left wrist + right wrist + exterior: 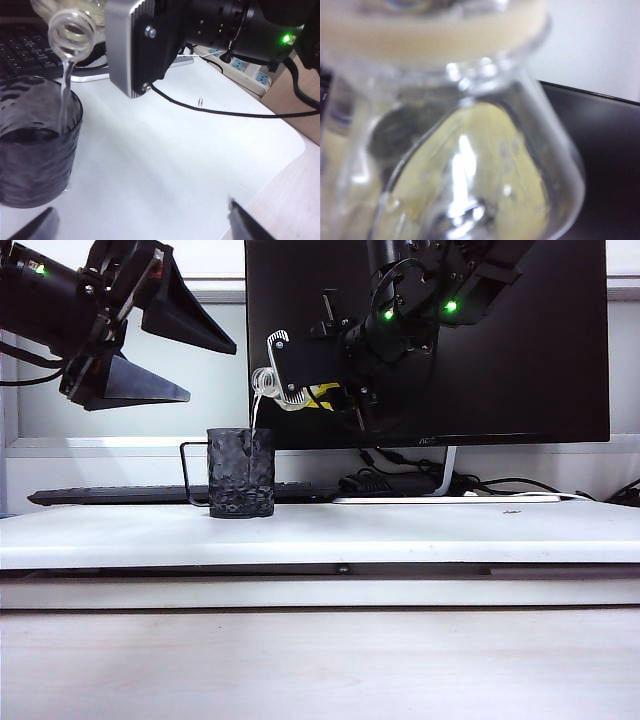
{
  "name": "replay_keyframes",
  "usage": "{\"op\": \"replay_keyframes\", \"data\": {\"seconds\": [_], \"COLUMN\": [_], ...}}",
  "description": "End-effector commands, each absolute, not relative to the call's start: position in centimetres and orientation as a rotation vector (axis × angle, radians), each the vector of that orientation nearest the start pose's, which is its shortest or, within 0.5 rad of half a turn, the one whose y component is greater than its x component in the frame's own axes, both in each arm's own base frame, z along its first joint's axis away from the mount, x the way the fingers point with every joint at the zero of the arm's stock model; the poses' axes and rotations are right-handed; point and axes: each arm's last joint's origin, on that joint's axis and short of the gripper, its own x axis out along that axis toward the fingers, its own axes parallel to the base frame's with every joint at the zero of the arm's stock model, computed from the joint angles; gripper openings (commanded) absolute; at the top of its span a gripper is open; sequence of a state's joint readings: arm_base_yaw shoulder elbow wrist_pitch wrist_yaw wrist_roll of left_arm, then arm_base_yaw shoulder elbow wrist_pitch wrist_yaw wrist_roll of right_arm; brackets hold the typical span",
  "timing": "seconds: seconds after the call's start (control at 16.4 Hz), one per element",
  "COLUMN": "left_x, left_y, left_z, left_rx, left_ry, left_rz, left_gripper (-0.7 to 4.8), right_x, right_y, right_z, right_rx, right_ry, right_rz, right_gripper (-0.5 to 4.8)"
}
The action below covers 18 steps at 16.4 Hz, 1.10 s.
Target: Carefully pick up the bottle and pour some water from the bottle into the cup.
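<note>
Currently the right gripper [312, 392] pinches the bottle [300, 396], tipped with its neck pointing left above the cup [241, 473]. Water [255, 420] falls as a thin stream from the bottle mouth into the cup, which stands on the white table [400, 535] left of centre. The left gripper [175, 340] hangs spread wide, empty, up at the left, apart from the cup.

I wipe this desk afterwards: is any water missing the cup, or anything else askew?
No spill shows. The right gripper tips the bottle; its water falls inside the cup. The left gripper hangs open, upper left.
</note>
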<state>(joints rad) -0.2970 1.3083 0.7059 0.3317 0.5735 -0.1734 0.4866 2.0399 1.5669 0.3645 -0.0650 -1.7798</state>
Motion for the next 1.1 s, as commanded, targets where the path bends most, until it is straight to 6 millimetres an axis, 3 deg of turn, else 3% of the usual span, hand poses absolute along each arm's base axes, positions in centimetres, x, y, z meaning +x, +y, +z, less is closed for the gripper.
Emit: {"op": "replay_keyframes", "data": {"seconds": [0.06, 0.37, 0.85, 1.1], "left_x": [25.90, 25.90, 25.90, 25.89], "left_y": [-9.63, -9.63, -9.63, -9.63], "left_z": [24.72, 24.72, 24.72, 24.72], "left_rx": [-0.197, -0.195, -0.195, -0.195], "left_ry": [0.338, 0.337, 0.337, 0.337], "left_rz": [-0.852, -0.853, -0.853, -0.857], "left_gripper": [4.79, 4.79, 4.79, 4.79], "right_x": [42.26, 42.25, 42.20, 42.19], "right_y": [22.64, 22.64, 22.76, 22.80], "right_z": [28.09, 28.09, 28.09, 28.35], "right_rx": [-1.743, -1.739, -1.578, -1.322], "right_ry": [-0.448, -0.447, -0.410, -0.357], "right_rz": [0.461, 0.462, 0.494, 0.510], "right_gripper": [1.57, 1.57, 1.57, 1.57]}}
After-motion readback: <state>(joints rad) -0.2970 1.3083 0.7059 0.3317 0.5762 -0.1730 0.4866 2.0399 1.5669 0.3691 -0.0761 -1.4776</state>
